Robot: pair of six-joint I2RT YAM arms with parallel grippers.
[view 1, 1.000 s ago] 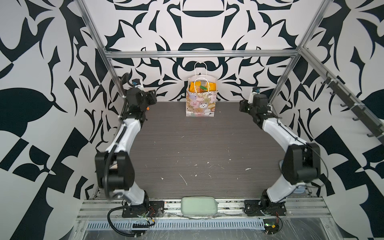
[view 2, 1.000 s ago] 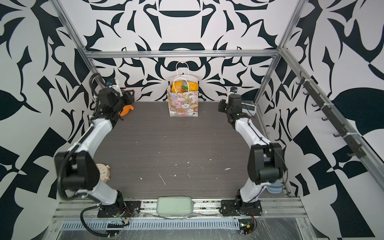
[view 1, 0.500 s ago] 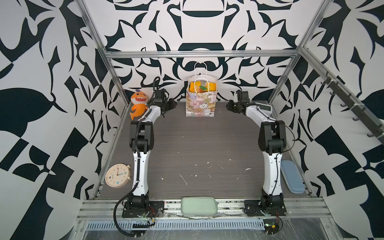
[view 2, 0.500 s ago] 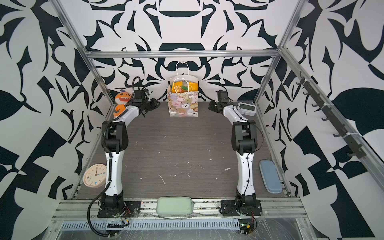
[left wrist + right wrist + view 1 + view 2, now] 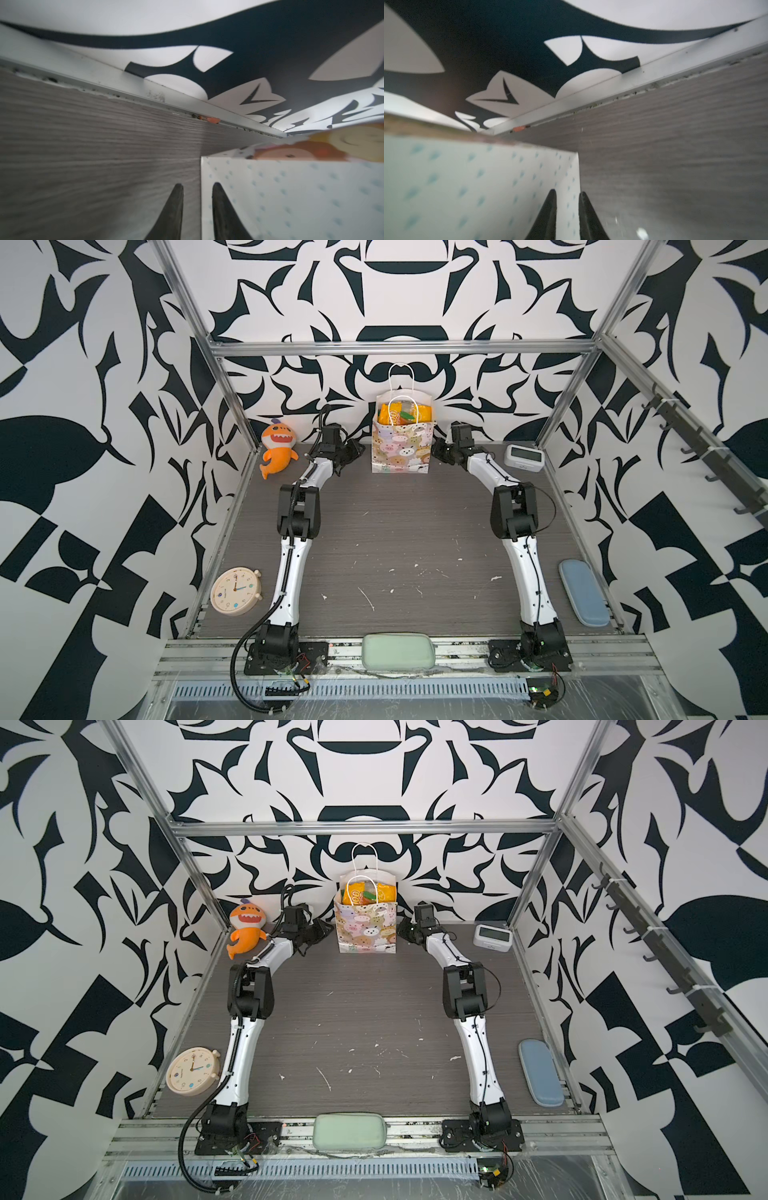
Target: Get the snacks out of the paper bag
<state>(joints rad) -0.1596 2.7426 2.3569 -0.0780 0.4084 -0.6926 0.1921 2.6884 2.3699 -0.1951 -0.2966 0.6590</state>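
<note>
Bench [image 5: 395, 531]: grey wood grain, middle bare.

Change over the last second: left arm [image 5: 297, 510] and right arm [image 5: 513, 510] were folded back, wrists well apart from the bag. Both are now stretched low toward the far wall, one on each side of it. Reads as approach finished, extraction not begun.

Paper bag [image 5: 401, 448]: far end of the bench, centred, close to the back wall. Not shifted during the reach.
- Upright, long axis vertical, mouth up and open.
- Broad animal-print face toward the arm bases. Narrow dotted sides face outward, one toward each arm.
- Cord handles [image 5: 401, 377] stand above the mouth.

Snacks [image 5: 405, 412]: inside the bag, standing on end, tops showing at the mouth. Yellow-orange with some green. Count not readable. None on the bench.

Left gripper [image 5: 197, 185]: low, just beside one dotted side.
- Jaws have narrowed but a clear gap remains.
- An edge of the dotted panel lines up in that gap. Which edge, cannot tell.
- No pinch visible, nothing held.

Right gripper [image 5: 568, 195]: mirrored pose at the opposite side. Jaws narrow but apart, panel edge just inside one finger. Nothing held.

Judgement: both look set to steady or take the bag low down. The packets can only leave upward along its axis, unless the bag is tipped.
</note>
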